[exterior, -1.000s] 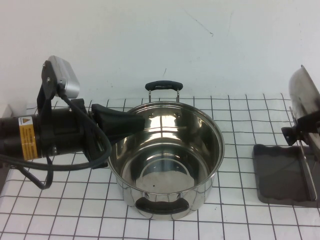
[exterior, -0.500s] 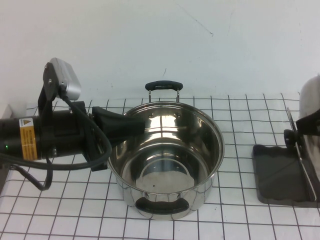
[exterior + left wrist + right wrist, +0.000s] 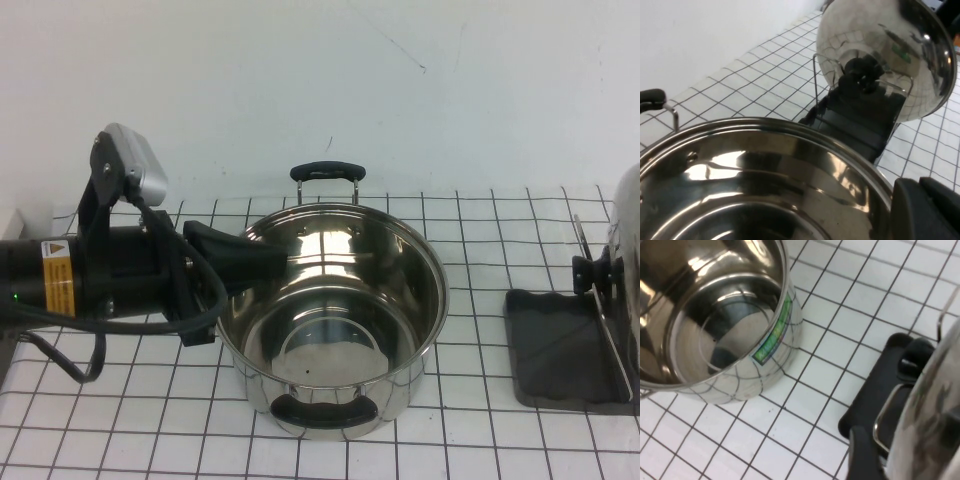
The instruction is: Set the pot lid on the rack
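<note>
Care seems needed now: at the high view's right edge the pot lid [image 3: 628, 225] stands upright over the rack [image 3: 555, 350], while centre-left the left gripper [image 3: 268, 260], fingers closed and empty, hangs by the pot [image 3: 340, 330]. Left wrist view, upper right: the lid sits behind the wire hoop [image 3: 816, 75]. Right wrist view, bottom edge: the right gripper [image 3: 865, 457] is beside the lid, and I cannot tell its grip.

Right wrist view: the polished steel pot [image 3: 715, 315] stands open on the white gridded table [image 3: 850, 300], a green label strip on its outer wall. Beside it lies the dark grey rectangular rack tray [image 3: 875, 400], with its thin wire hoop [image 3: 887, 412] upright. The mirror-polished domed steel pot lid [image 3: 932, 410] stands on edge, close against the hoop. Right gripper's jaws not visible.
</note>
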You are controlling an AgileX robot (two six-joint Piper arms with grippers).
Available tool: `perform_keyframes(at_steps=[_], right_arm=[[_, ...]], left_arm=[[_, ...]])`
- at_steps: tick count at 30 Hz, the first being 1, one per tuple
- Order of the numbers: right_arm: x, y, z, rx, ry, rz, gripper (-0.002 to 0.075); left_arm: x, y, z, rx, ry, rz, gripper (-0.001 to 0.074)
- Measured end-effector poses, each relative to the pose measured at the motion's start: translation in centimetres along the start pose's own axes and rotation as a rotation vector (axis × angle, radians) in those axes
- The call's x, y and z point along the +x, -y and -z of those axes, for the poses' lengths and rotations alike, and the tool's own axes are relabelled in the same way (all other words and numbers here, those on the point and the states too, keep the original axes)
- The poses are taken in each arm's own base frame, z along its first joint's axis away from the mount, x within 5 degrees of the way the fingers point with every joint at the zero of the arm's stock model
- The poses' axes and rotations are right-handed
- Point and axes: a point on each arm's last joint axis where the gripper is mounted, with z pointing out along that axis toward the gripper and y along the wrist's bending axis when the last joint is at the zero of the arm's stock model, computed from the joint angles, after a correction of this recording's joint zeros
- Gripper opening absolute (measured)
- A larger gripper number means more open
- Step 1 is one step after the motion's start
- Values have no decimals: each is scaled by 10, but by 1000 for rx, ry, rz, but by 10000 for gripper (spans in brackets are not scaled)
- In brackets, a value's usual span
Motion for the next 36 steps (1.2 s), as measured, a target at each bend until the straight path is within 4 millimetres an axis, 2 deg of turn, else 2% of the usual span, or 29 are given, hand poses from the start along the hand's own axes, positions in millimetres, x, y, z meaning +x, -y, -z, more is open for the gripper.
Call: perform_keyframes(at_steps=[6, 10, 14, 18, 21, 25, 27, 29, 32, 36], right_arm=[[6, -14, 30, 30, 40, 43, 397], [13, -26, 49, 55, 54, 76, 388], [21, -41, 75, 99, 110, 124, 382], [33, -63, 106, 148, 218, 185, 346], [47, -81, 133, 209, 329, 247, 293], [78, -111, 173, 309, 534, 341, 195], [95, -121, 183, 344, 622, 366, 154], [112, -128, 186, 362, 697, 379, 121], [133, -130, 179, 374, 776, 375, 90], [152, -122, 155, 362, 785, 343, 78]], left_arm=[[0, -3, 1, -48, -11, 25, -1], [-5, -1, 8, -139, -34, -20, -1], [-19, 10, 25, -269, -62, -112, -1], [-23, 34, 49, -412, -44, -163, -1], [-11, 56, 69, -542, -6, -172, -1], [20, 86, 98, -719, 74, -157, -1], [32, 98, 109, -788, 121, -164, -1], [45, 108, 119, -846, 180, -148, -1], [61, 118, 128, -899, 251, -131, -1], [76, 127, 132, -899, 300, -123, -1]])
